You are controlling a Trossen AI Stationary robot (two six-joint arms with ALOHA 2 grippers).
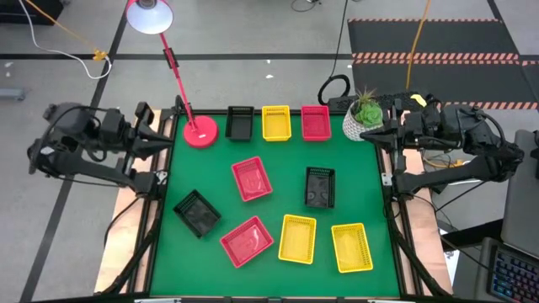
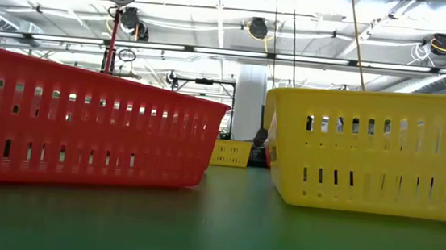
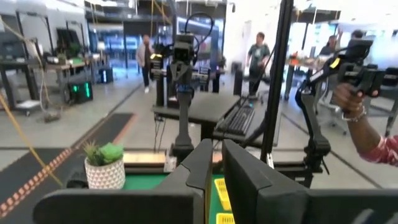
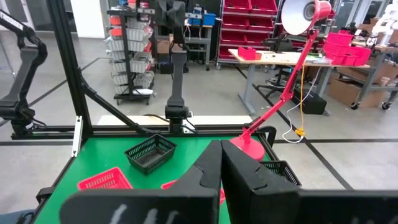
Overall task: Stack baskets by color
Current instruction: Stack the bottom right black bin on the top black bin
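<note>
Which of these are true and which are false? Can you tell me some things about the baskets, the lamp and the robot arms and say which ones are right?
1. Three baskets sit in a row at the far edge: the black basket, the yellow basket and the red basket. True.
2. All the baskets are already stacked. False: in the high view every basket lies on its own on the green table.
3. The red lamp stands beside the black basket in the row. True.
4. The right gripper holds a basket. False: it is shut on nothing, off the table's edge.
5. The plant pot is in the table's middle. False: it is at the far right corner.
</note>
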